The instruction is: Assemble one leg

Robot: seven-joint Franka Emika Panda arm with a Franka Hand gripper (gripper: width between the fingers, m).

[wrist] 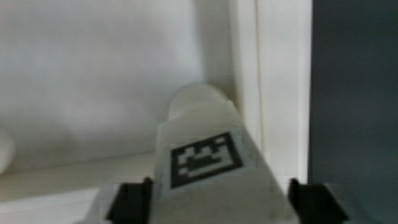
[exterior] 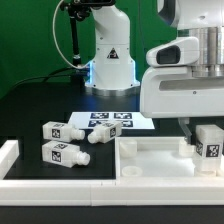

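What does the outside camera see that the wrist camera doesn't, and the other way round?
Only the exterior view shows three loose legs, the marker board and the robot's base. Only the wrist view shows the fingertips close up, on either side of the fourth leg. Both show the claw closing on that upright leg at the white tray.

Bent over from the arm's [exterior: 108, 55] far base to the exterior view's near right. Pointing the gripper [wrist: 217, 203] straight down, fingers [wrist: 128, 200] closing on both sides of the leg [wrist: 205, 150].
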